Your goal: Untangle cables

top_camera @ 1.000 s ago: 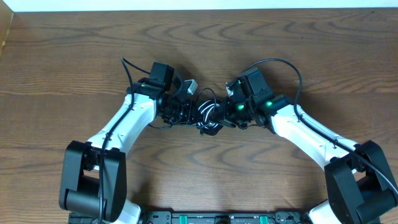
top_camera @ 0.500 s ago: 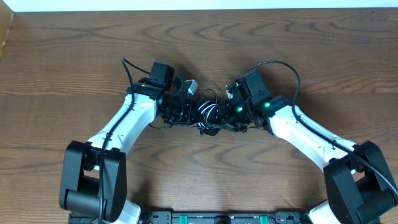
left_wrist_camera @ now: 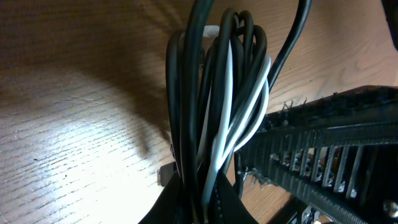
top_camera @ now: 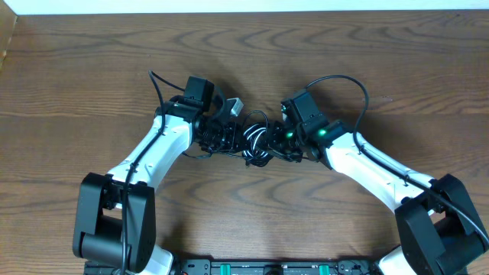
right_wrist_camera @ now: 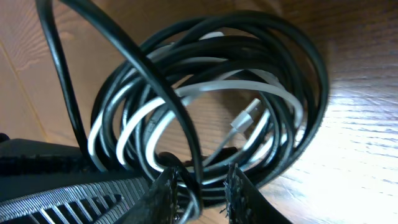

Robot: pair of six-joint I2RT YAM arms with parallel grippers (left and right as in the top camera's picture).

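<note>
Wooden table (top_camera: 244,53), both arms meeting at the cables (top_camera: 256,141) mid-table.
My left gripper (top_camera: 229,137) is clamped on the cables, I judge to anchor them; my right gripper (right_wrist_camera: 200,190) stands slightly parted around one black strand (right_wrist_camera: 177,118), likely to tease it free.

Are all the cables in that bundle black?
No, a white cable loops among the black cables in the right wrist view.
</note>
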